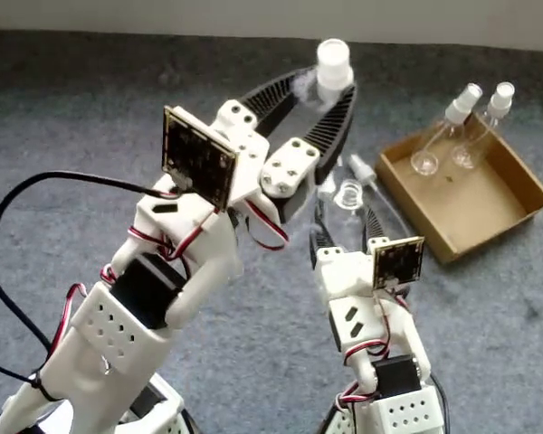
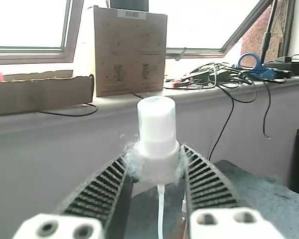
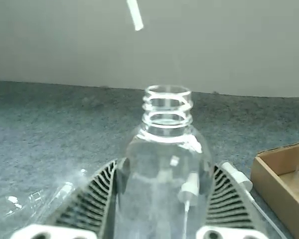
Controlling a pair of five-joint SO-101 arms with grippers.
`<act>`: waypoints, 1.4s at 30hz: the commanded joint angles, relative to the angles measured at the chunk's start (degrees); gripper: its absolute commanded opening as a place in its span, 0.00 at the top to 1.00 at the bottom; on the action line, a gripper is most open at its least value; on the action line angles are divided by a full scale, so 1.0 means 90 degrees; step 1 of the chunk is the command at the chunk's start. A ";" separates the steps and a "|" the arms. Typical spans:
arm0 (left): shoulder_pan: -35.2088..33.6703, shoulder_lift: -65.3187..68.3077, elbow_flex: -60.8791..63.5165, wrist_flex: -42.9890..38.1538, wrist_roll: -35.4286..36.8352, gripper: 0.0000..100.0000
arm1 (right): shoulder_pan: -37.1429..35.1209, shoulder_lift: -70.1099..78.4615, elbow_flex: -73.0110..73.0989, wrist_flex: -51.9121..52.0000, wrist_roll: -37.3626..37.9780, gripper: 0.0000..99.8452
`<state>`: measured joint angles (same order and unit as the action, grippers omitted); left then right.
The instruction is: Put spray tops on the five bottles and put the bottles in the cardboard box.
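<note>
Left gripper [image 2: 157, 158] is pinched on the spray top [image 2: 157, 119], right between its fingertips. Right gripper [image 3: 165, 169] squeezes the open bottle [image 3: 167, 119], upright between its fingers.

a white spray top [image 2: 157, 134] with a thin tube hanging down is pinched in the left claw [image 2: 158, 172]. a clear bottle [image 3: 167, 164] with no top stands upright in the right claw [image 3: 167, 199]. two capped bottles [image 1: 448, 131] lie side by side in the cardboard box [image 1: 489, 212].
</note>
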<state>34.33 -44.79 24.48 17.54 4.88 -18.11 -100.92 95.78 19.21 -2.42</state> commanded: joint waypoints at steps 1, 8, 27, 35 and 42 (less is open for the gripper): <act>0.0435 -0.0171 0.0024 -0.0186 -0.0049 0.99 | -0.0063 -0.0063 0.1109 0.0024 -0.0049 0.86; 0.0454 -0.0161 0.0532 -0.0303 -0.0049 0.99 | -0.0063 -0.0063 0.1109 0.0024 -0.0039 0.86; 0.0581 -0.0220 0.2105 -0.0899 -0.0029 0.99 | -0.0024 -0.0063 0.1109 0.0034 -0.0039 0.86; 0.0904 -0.0200 0.2857 -0.0899 -0.0039 0.99 | -0.0024 -0.0122 0.1109 0.0454 -0.0029 0.86; 0.0845 -0.0220 0.3140 -0.0908 -0.0039 0.99 | -0.0024 -0.0122 0.1109 0.0454 0.0791 0.86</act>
<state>41.19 -45.41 52.26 10.33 4.79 -18.11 -100.92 95.78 23.25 1.01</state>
